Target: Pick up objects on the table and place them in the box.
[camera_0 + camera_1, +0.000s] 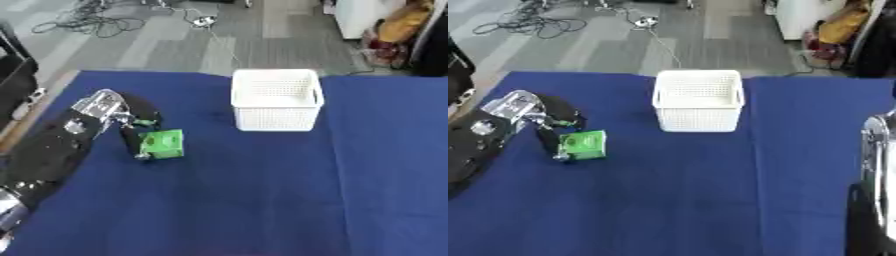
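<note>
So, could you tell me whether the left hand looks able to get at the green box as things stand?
Probably yes: the left hand is already at the green box, its fingers curled around the box's left edge, with nothing between them.

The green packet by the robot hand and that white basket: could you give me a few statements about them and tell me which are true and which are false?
1. The green packet lies inside the white basket. False: it is on the blue tablecloth, to the left of the basket.
2. The left robot hand has its fingers curled round the green packet. True.
3. The white basket is tipped on its side. False: it stands upright, with its opening facing up.
4. Nothing can be seen inside the basket. True.
5. The right robot hand is holding the basket. False: only part of the right arm shows at the right edge of the right eye view, away from the basket.
</note>
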Tool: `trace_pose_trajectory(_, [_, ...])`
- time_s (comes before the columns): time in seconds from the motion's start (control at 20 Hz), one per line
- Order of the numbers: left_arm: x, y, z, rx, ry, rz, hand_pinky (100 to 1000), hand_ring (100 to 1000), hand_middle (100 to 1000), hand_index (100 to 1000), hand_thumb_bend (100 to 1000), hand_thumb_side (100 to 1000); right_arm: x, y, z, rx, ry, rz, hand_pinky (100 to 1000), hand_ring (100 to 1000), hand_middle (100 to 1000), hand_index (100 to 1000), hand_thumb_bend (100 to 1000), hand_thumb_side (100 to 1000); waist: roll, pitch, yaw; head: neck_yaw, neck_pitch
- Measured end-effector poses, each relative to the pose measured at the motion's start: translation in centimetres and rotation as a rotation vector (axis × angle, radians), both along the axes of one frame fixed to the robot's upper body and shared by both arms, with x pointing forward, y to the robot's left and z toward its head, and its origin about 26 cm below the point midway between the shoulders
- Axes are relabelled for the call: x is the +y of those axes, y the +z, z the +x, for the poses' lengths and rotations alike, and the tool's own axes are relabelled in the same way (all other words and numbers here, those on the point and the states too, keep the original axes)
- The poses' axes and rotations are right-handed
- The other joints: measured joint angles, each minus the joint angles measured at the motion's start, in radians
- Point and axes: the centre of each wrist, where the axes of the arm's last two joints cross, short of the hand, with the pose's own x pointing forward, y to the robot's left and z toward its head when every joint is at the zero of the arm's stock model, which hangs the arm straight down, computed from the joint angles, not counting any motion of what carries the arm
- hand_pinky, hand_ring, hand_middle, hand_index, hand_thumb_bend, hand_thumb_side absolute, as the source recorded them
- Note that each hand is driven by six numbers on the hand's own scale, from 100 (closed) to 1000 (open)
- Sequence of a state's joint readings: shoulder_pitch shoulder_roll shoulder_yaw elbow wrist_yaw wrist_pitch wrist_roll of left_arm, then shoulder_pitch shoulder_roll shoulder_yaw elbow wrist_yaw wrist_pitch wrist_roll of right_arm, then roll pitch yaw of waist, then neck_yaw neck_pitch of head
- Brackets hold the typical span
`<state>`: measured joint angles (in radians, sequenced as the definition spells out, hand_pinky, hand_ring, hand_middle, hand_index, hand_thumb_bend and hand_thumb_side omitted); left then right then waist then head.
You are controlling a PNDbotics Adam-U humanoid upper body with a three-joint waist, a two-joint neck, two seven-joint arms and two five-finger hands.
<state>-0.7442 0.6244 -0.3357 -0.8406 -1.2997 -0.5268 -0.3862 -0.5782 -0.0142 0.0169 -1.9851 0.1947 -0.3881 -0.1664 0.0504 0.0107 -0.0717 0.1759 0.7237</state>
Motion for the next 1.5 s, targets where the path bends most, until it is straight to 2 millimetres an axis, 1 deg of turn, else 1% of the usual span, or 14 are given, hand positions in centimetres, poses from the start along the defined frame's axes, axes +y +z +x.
trace_pose_trajectory(0.05, [0.0, 0.0, 0.0, -0.015, 0.000, -0.008, 100, 212, 302, 439, 100, 752, 0.0, 0.0, 0.0, 0.000, 0.000, 0.000, 179, 277, 266, 498, 100, 1000, 0.000, 0.000, 0.000, 0.000, 0.000])
trace_pose_trajectory(0.1, [-0.1, 0.1, 0.0, -0.033, -0.003, -0.019, 100, 188, 283, 420, 100, 752, 0.0, 0.0, 0.0, 0.000, 0.000, 0.000, 179, 277, 266, 498, 100, 1000, 0.000, 0.000, 0.000, 0.000, 0.000])
trace_pose_trajectory(0.2, [-0.4, 0.5, 0.1, -0.084, -0.016, -0.043, 100, 113, 220, 367, 100, 747, 0.0, 0.0, 0.0, 0.000, 0.000, 0.000, 179, 277, 266, 498, 100, 1000, 0.000, 0.000, 0.001, 0.000, 0.000])
trace_pose_trajectory(0.3, [-0.7, 1.5, 0.1, -0.159, -0.034, -0.067, 100, 100, 134, 314, 100, 735, 0.0, 0.0, 0.0, 0.000, 0.000, 0.000, 179, 277, 266, 498, 100, 1000, 0.000, 0.000, 0.001, 0.000, 0.000])
trace_pose_trajectory(0.4, [-1.2, 3.0, 0.2, -0.244, -0.053, -0.090, 100, 100, 100, 286, 100, 723, 0.0, 0.0, 0.0, 0.000, 0.000, 0.000, 179, 277, 266, 498, 100, 1000, 0.000, 0.000, 0.002, 0.000, 0.000])
trace_pose_trajectory(0.65, [-2.0, 6.6, 0.4, -0.438, -0.070, -0.173, 100, 100, 100, 256, 100, 710, 0.0, 0.0, 0.0, -0.001, -0.001, 0.002, 180, 277, 266, 498, 100, 1000, 0.002, 0.000, 0.003, -0.001, -0.004])
trace_pose_trajectory(0.95, [-3.1, 9.6, 1.0, -0.581, -0.081, -0.257, 100, 100, 100, 256, 100, 711, 0.0, 0.0, 0.0, -0.006, -0.002, 0.012, 180, 277, 266, 498, 100, 1000, 0.003, -0.001, -0.001, -0.018, -0.033])
trace_pose_trajectory(1.1, [-4.2, 10.1, 1.7, -0.600, -0.105, -0.282, 100, 100, 100, 259, 100, 714, 0.0, 0.0, 0.0, -0.006, -0.002, 0.014, 180, 277, 266, 499, 100, 1000, 0.003, 0.000, -0.009, -0.018, -0.044])
trace_pose_trajectory(1.25, [-6.0, 10.4, 2.7, -0.608, -0.149, -0.295, 100, 100, 100, 260, 100, 718, 0.2, 0.0, 0.0, -0.003, 0.004, 0.024, 179, 278, 265, 499, 100, 1000, 0.003, 0.002, -0.020, -0.018, -0.045])
trace_pose_trajectory(1.5, [-9.5, 9.7, 4.0, -0.643, -0.247, -0.352, 100, 100, 100, 261, 100, 726, 0.6, 0.0, -0.1, -0.004, 0.016, 0.037, 179, 279, 266, 501, 100, 1000, 0.006, 0.012, -0.039, -0.014, -0.054])
